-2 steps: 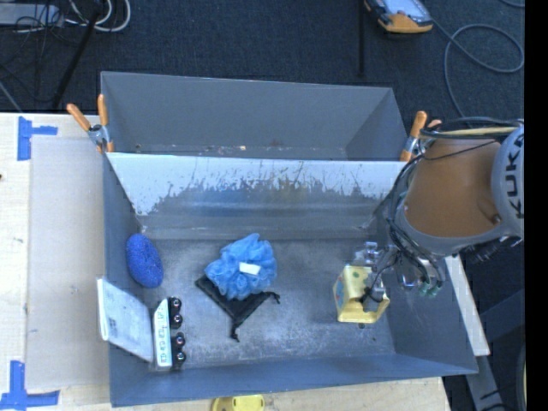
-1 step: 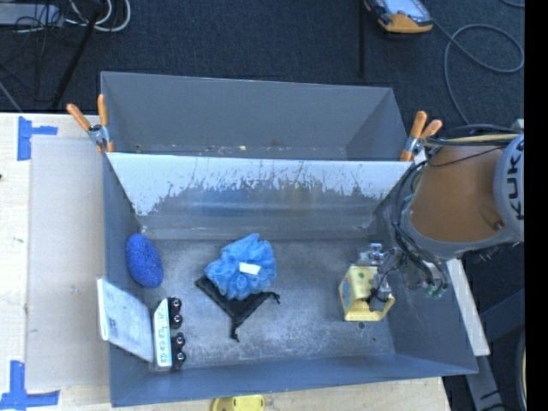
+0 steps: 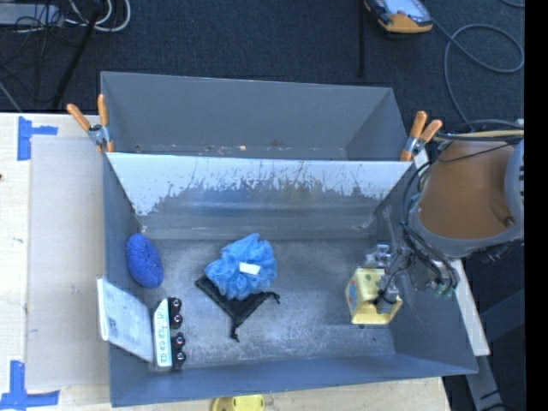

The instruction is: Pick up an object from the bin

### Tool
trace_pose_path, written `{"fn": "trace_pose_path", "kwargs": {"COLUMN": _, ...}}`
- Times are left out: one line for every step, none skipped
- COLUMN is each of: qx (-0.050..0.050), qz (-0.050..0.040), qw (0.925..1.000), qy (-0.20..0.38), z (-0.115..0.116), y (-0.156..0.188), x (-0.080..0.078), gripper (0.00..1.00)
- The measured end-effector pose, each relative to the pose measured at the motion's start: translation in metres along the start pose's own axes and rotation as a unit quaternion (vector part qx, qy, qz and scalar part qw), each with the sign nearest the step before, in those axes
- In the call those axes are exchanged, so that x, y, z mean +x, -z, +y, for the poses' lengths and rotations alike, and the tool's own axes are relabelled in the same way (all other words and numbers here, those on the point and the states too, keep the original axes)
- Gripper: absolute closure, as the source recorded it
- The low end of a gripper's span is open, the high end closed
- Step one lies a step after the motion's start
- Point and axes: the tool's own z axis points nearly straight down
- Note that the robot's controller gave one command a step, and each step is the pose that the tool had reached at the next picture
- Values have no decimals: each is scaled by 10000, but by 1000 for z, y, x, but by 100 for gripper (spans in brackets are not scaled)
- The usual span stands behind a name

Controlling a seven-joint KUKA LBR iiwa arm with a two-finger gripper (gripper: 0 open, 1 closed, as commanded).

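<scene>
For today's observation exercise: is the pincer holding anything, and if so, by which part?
It cannot be told. The pincer is at the yellow block on the right of the bin, but no hold shows.

Dark carpet floor [image 3: 257, 32] w/ loose cables [image 3: 481, 48] (orange-edged device [image 3: 399, 8] nr top)

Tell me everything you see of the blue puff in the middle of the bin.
The blue puff is a ruffled ball of light-blue mesh with a white tag on top. It lies on the floor of the bin, near the middle, its lower edge over a flat black piece with thin trailing ends. The gripper is well apart from it.
</scene>
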Motion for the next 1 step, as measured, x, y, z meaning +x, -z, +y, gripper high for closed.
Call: {"fn": "trace_pose_path", "kwargs": {"qx": 10, "qz": -60, "qw": 10000, "qy": 30, "z": -7, "y": 72, "x": -3, "gripper": 100}}
